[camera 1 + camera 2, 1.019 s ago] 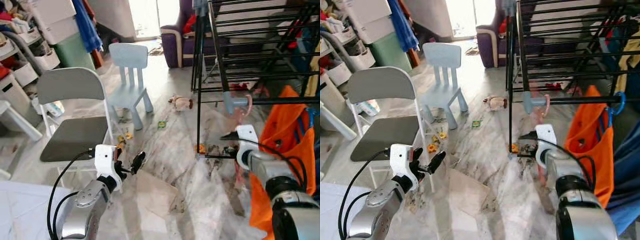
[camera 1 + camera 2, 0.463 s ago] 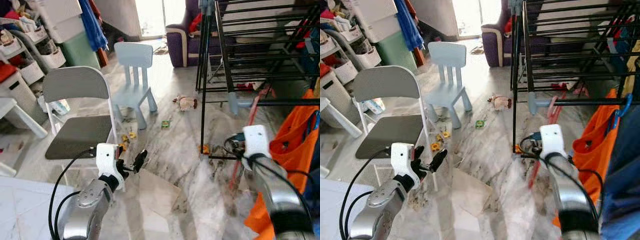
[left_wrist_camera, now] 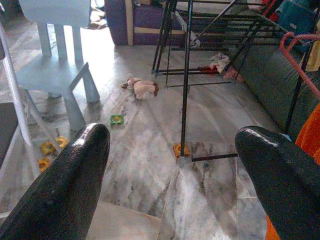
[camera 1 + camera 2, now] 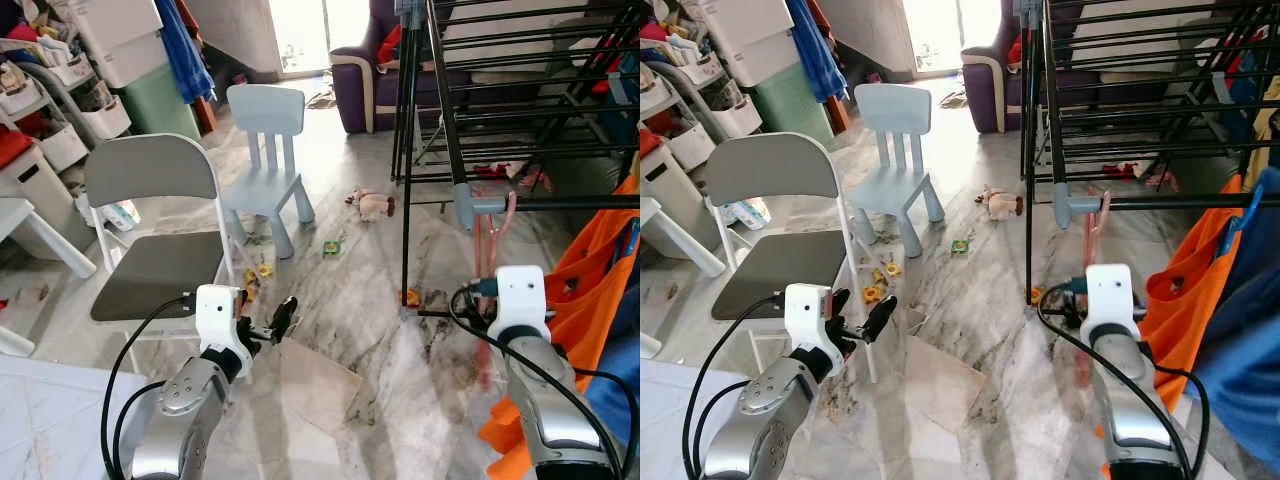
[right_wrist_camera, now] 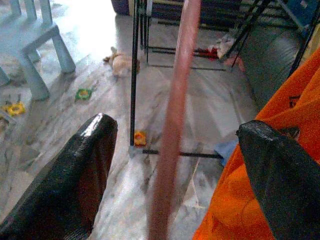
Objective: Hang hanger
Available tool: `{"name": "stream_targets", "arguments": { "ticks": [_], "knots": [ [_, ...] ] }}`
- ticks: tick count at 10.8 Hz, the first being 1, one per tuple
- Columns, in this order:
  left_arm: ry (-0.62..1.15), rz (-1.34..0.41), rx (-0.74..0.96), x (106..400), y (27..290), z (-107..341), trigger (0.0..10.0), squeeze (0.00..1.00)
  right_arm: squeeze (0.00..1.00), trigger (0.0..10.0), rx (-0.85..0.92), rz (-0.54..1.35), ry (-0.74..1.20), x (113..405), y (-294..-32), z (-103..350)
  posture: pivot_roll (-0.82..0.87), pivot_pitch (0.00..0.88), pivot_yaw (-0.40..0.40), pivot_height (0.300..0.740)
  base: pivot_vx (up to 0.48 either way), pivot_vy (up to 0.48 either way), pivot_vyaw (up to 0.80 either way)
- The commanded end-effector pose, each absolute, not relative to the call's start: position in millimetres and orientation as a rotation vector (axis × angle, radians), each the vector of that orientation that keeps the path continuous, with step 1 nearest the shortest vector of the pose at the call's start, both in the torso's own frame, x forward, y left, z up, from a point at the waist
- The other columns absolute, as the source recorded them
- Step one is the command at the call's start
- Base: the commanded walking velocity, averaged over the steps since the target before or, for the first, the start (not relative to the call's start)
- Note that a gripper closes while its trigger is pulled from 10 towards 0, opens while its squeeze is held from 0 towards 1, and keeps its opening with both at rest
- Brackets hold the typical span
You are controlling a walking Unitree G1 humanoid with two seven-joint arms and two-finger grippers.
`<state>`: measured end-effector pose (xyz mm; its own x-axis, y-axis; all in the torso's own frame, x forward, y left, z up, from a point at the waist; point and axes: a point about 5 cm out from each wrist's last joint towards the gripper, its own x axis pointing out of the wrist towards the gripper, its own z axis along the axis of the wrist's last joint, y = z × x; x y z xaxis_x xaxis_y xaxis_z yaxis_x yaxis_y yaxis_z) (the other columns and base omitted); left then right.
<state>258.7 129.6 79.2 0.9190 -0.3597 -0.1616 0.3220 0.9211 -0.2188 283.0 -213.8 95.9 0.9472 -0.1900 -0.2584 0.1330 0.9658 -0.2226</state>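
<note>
- The thin pink plastic hanger [image 4: 487, 262] hangs by its hook over the black horizontal rail of the metal drying rack [image 4: 560, 202], just beside the rail's grey end cap [image 4: 465, 205], its body dropping down toward the floor in front of the right arm.
- In the right wrist view its pink rod [image 5: 172, 125] runs between the two black fingers without touching either; the right gripper [image 5: 175, 165] has its jaws spread wide around it, apart from it.
- By my judgement the hanger is light, stiff and smooth, so it will swing on its hook at a small knock and could slide along the round rail. The straight rod below the hook looks the best place to take hold of it.
- The left gripper [image 4: 277, 322] is held low above the marble floor [image 4: 340, 300], jaws spread, nothing between them.
- An orange fabric bag [image 4: 585, 290], soft and creased, hangs from the same rail just beside the right arm.
- A grey folding chair [image 4: 150, 240] and a pale blue plastic child's chair [image 4: 266, 150] stand well apart from the rack.
</note>
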Motion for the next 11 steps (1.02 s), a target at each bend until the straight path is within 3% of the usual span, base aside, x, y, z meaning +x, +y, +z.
{"name": "stream_targets", "arguments": {
  "ticks": [1, 5, 8, 9, 10, 11],
  "knots": [
    [0.192, -0.328, -0.166, 261.2, 135.1, 81.4, 10.0, 0.0, 1.0, 10.0, -0.205, -0.146, 0.276, 282.6, -205.4, 98.1, -0.15, 0.0, 0.152, 0.74, 0.0, 0.0, 0.0],
    [0.189, -0.325, -0.153, 264.0, 134.0, 82.2, 10.0, 0.0, 1.0, 10.0, -0.202, -0.186, 0.264, 281.5, -206.3, 101.7, -0.15, 0.0, 0.154, 0.74, 0.0, 0.0, 0.0],
    [0.188, -0.32, -0.15, 264.6, 133.6, 82.8, 10.0, 0.0, 1.0, 10.0, -0.202, -0.193, 0.26, 282.2, -205.4, 102.8, -0.15, 0.0, 0.154, 0.74, -0.271, 0.0, 0.0],
    [0.188, -0.319, -0.149, 264.6, 133.5, 82.9, 10.0, 0.0, 0.94, 10.0, -0.2, -0.193, 0.261, 282.3, -204.5, 102.9, -0.15, 0.0, 0.154, 0.74, -0.322, 0.0, 0.0],
    [0.188, -0.318, -0.151, 264.7, 133.5, 83.1, 10.0, 0.0, 0.55, 10.0, -0.202, -0.192, 0.26, 282.7, -203.5, 103.1, -0.15, 0.0, 0.154, 0.74, -0.326, 0.0, 0.0],
    [0.188, -0.316, -0.15, 264.9, 133.4, 83.0, 10.0, 0.0, 0.0, 10.0, -0.205, -0.193, 0.259, 283.1, -203.2, 103.6, -0.15, 0.0, 0.155, 0.74, -0.326, 0.0, 0.0]
  ]
}}
